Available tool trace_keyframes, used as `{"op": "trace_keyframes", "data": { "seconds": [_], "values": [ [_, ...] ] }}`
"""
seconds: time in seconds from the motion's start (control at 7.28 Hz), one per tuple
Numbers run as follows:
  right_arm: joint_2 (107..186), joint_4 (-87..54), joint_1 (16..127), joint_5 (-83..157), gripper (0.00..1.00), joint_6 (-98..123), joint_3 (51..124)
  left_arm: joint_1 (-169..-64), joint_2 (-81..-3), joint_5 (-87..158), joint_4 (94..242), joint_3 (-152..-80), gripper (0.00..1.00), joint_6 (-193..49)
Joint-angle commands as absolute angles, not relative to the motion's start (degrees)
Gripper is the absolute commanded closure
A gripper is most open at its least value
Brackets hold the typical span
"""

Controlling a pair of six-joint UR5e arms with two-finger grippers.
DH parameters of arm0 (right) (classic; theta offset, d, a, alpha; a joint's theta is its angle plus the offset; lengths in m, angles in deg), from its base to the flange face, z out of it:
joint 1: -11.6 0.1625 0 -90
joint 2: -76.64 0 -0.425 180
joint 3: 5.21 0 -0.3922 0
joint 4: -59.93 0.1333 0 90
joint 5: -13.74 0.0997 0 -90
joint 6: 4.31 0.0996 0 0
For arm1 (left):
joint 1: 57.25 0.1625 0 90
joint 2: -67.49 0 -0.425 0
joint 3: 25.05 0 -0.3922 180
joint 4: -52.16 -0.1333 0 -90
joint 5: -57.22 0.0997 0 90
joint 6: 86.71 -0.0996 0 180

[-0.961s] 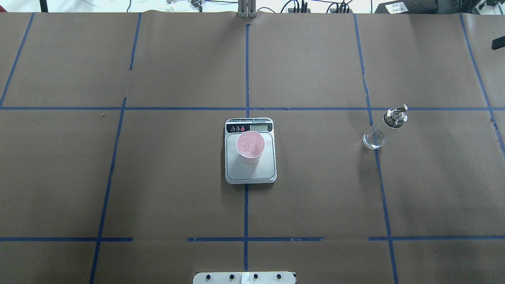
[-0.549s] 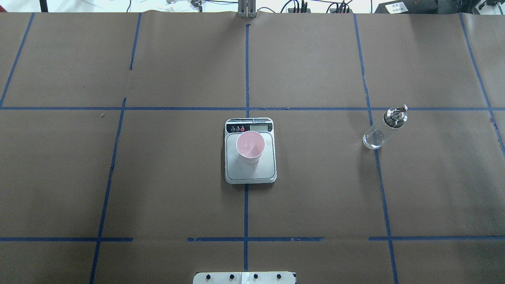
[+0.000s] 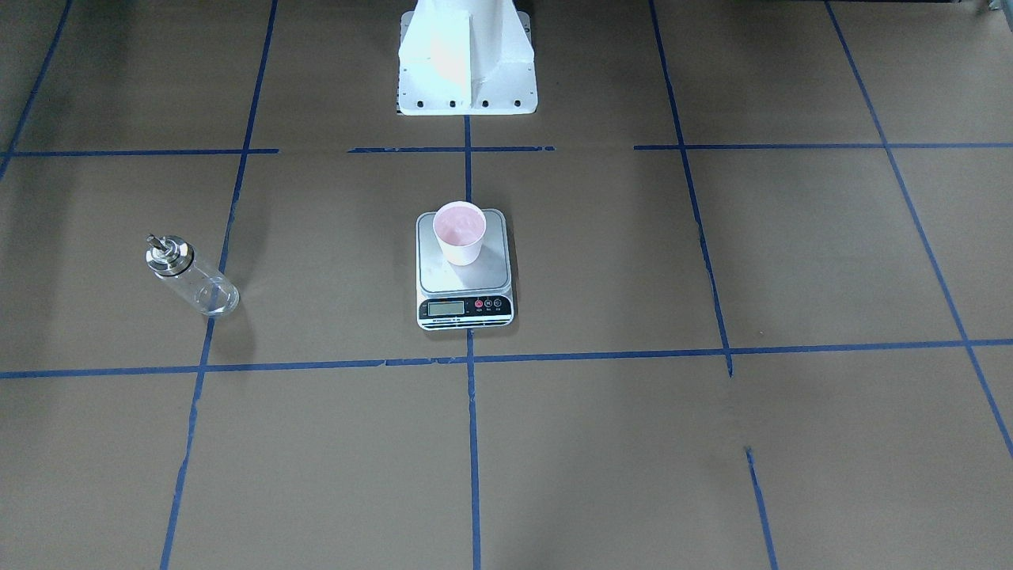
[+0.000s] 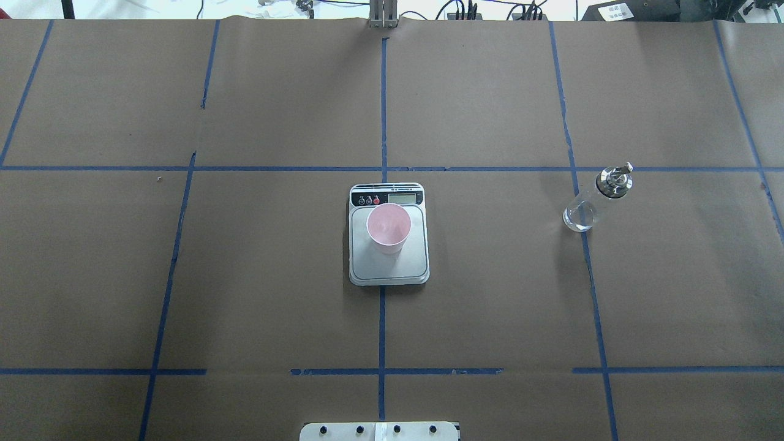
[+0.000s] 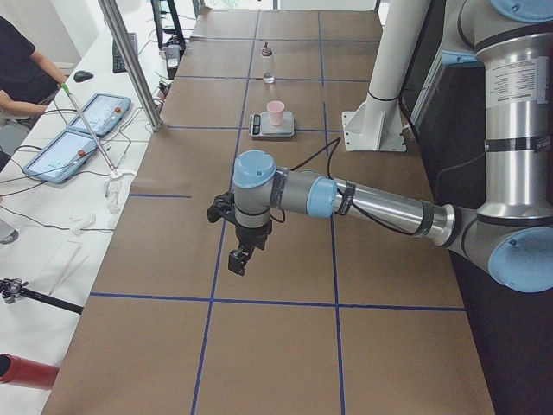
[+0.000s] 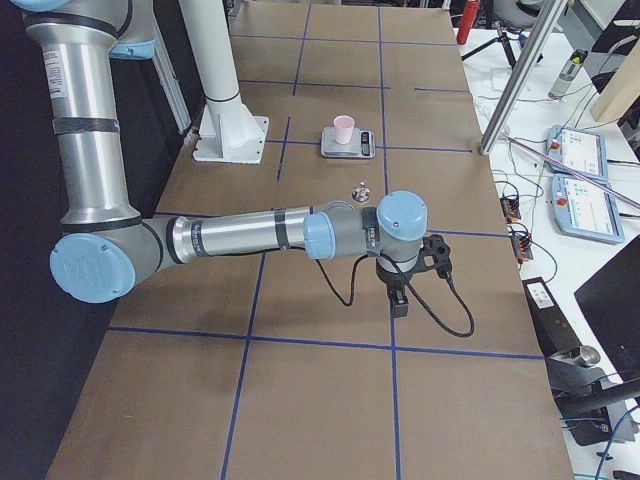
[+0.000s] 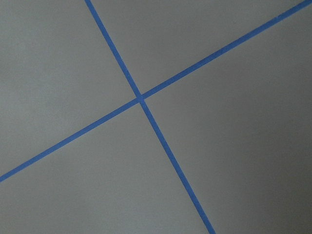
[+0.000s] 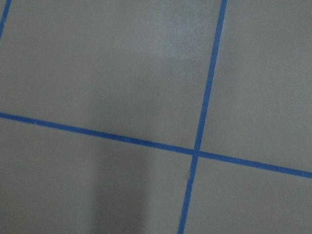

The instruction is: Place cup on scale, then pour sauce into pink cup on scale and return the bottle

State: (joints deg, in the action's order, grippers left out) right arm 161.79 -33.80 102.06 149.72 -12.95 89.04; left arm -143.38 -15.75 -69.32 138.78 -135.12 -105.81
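Observation:
The pink cup (image 4: 388, 228) stands upright on the far part of the scale's silver platform (image 4: 389, 269), at the table's middle; it shows again in the front-facing view as cup (image 3: 460, 231) on scale (image 3: 464, 277). The clear glass bottle (image 4: 595, 199) with its metal collar and spout stands alone on a blue tape line, on the robot's right. The sauce is too clear to make out. Both arms are off to the table's ends. My left gripper (image 5: 238, 259) and my right gripper (image 6: 400, 305) hang above bare paper; the left one is wide open, but I cannot tell whether the right one is open or shut.
Brown paper with blue tape grid lines covers the table. The white robot pedestal (image 3: 467, 63) stands behind the scale. A person's arm (image 5: 26, 95) and teach pendants (image 5: 60, 156) are on a side desk, beside a slanted metal pole (image 5: 130, 60).

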Motion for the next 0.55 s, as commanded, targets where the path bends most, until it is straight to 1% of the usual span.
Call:
{"op": "trace_keyframes", "data": {
  "seconds": [0.0, 0.27, 0.41],
  "values": [
    [164.4, -41.7, 102.1, 148.4, 0.0, -25.3, 88.5, -143.3, -15.7, -69.3, 138.6, -132.9, 0.0, -105.9],
    [165.0, -41.1, 102.1, 148.3, 0.0, -25.9, 88.7, -143.3, -15.6, -69.3, 139.0, -128.9, 0.0, -106.0],
    [164.9, -39.5, 101.3, 146.8, 0.0, -25.2, 88.3, -143.3, -15.6, -69.3, 139.1, -128.1, 0.0, -106.0]
  ]
}}
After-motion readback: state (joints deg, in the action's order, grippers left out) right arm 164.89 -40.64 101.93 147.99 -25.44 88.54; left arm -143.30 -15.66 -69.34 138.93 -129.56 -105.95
